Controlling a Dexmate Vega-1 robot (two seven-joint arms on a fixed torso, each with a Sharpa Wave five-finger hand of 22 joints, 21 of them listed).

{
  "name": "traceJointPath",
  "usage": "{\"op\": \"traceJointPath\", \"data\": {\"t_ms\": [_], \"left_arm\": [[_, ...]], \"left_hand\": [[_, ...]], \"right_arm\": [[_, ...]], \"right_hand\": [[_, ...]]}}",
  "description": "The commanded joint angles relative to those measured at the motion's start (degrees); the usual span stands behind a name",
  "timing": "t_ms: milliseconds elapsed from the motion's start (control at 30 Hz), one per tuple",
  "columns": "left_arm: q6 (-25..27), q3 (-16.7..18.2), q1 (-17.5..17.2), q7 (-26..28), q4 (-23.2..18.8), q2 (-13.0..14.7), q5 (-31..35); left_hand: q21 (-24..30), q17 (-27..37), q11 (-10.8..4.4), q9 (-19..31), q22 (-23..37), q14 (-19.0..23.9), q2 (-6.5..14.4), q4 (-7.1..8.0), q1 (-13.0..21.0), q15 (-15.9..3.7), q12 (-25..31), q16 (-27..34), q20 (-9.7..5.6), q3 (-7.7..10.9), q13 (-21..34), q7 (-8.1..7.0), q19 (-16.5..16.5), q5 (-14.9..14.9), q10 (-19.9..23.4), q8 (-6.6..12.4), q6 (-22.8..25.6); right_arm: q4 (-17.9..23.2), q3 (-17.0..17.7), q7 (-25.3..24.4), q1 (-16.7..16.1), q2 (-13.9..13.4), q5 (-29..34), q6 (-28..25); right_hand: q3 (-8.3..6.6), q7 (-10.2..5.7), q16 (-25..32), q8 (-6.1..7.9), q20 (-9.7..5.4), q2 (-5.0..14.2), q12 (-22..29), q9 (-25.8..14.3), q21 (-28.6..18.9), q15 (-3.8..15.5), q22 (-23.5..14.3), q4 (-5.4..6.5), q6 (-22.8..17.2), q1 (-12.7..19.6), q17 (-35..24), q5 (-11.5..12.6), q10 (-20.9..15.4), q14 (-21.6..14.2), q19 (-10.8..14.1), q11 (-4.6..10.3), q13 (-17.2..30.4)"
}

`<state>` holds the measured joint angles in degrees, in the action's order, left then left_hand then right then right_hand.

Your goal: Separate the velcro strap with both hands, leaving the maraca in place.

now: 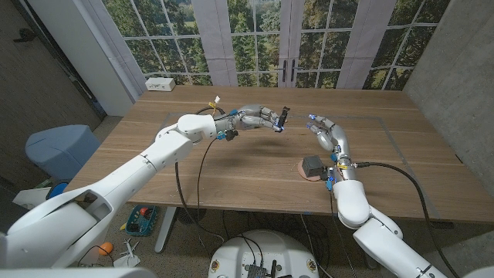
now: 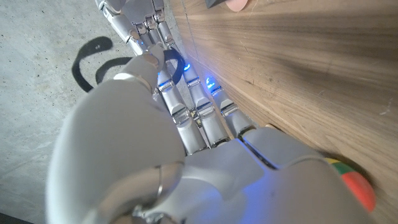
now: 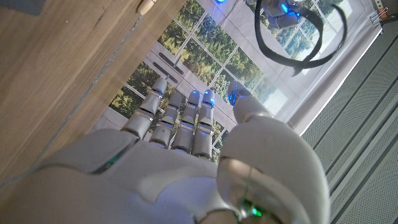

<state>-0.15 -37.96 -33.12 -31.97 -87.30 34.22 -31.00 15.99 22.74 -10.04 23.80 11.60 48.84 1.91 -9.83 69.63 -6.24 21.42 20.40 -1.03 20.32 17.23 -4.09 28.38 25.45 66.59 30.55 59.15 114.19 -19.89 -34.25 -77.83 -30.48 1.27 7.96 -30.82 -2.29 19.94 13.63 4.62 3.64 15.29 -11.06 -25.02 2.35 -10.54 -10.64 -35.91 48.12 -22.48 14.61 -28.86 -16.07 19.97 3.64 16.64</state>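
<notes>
- Right arm comes in from the bottom right corner of the head view, bent at the elbow, with a black cable trailing off its wrist across the table.
- The right hand is raised above the wood with its fingers half curled, and it holds nothing. The right wrist view shows the same, with the fingertips apart against the window.
- A dark grey block on a pinkish disc lies on the table just beside the right wrist, under the forearm and apart from both hands.
- The left arm stretches from the bottom left corner over the middle of the table.
- The left hand pinches the black velcro strap at its fingertips, above the table.
- In the wrist views the strap hangs as a loose loop. Whether its two ends are stuck together cannot be told.
- The strap sits between the two hands, near the right hand's fingertips but apart from them.
- A white box stands at the table's far left corner, well apart from the hands.
- A blue chair stands on the floor left of the table.
</notes>
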Motion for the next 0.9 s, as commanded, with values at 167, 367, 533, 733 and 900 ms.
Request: {"op": "traceJointPath", "data": {"t_ms": [167, 367, 533, 733, 900], "left_arm": [[3.95, -1.51, 2.18, -3.03, 2.11, -1.23, -1.98], [4.99, -2.0, 3.23, -4.12, 3.32, -2.36, -2.72], [5.76, -2.52, 4.09, -4.97, 4.23, -3.18, -2.97], [6.84, -3.06, 5.02, -5.83, 5.79, -4.15, -3.32], [7.13, -3.58, 5.59, -6.59, 6.43, -4.54, -3.09]], "left_hand": [[0.22, 0.4, -1.56, 0.32, 0.36, 0.14, 1.05, -0.01, 0.82, -7.68, 4.37, 0.35, 0.2, 0.34, 20.84, 0.33, -0.38, 0.71, 1.41, 0.3, -0.27], [0.17, 0.7, -1.56, 0.49, 0.4, -0.11, 1.09, -0.01, 0.82, -7.67, 4.39, 0.22, 0.4, 0.28, 21.3, 0.29, -0.84, 1.04, 1.26, 0.28, -0.41], [0.24, 0.88, -1.57, 0.48, 0.42, -0.19, 1.1, -0.01, 0.84, -7.67, 4.4, 0.17, 0.48, 0.25, 21.57, 0.17, -0.86, 1.23, 1.17, 0.26, -0.36], [0.32, 1.1, -1.55, 0.54, 0.44, -0.28, 1.1, -0.01, 0.82, -7.67, 4.29, 0.09, 0.52, 0.19, 21.75, 0.25, -0.92, 1.44, 1.02, 0.24, -0.38], [0.37, 1.24, -1.55, 0.54, 0.45, -0.33, 1.14, 0.0, 0.82, -7.67, 4.28, 0.04, 0.53, 0.17, 21.91, 0.28, -0.96, 1.6, 1.03, 0.2, -0.41]], "right_arm": [[0.49, -1.22, 0.27, 1.2, -0.48, 2.54, -1.38], [0.94, -1.39, -0.02, 1.25, -0.55, 3.13, -2.45], [1.15, -1.6, 0.03, 1.34, -0.77, 3.55, -2.71], [1.05, -1.97, 0.25, 1.74, -0.79, 3.68, -2.91], [0.43, -2.3, 0.59, 2.34, -0.73, 3.48, -2.07]], "right_hand": [[0.75, -1.05, 0.16, 0.14, -0.08, -0.94, 0.17, -0.2, 0.16, 1.58, -0.16, 0.03, -0.13, 1.02, -0.3, -0.62, 0.13, 0.8, 0.68, 0.93, 0.43], [1.17, -1.66, 0.17, 0.07, -0.2, -1.34, 0.05, -0.21, 0.22, 1.69, -0.16, 0.1, -0.29, 1.67, -0.38, -1.12, 0.3, 1.16, 0.67, 1.67, 0.58], [1.44, -2.23, 0.27, 0.12, -0.2, -1.56, 0.04, -0.21, 0.26, 1.8, -0.16, 0.16, -0.69, 2.18, -0.44, -1.5, 0.2, 1.22, 0.72, 2.04, 0.68], [1.82, -2.23, 0.39, 0.16, -0.15, -1.9, 0.18, -0.22, 0.28, 1.86, -0.16, 0.27, -1.08, 2.52, -0.49, -1.96, -0.25, 1.24, 0.8, 1.85, 0.8], [2.21, -2.14, 0.65, 0.15, -0.32, -1.98, 0.32, -0.24, 0.36, 2.26, -0.16, 0.53, -1.34, 2.67, -0.58, -2.41, -0.59, 0.94, 0.73, 1.59, 0.97]]}}
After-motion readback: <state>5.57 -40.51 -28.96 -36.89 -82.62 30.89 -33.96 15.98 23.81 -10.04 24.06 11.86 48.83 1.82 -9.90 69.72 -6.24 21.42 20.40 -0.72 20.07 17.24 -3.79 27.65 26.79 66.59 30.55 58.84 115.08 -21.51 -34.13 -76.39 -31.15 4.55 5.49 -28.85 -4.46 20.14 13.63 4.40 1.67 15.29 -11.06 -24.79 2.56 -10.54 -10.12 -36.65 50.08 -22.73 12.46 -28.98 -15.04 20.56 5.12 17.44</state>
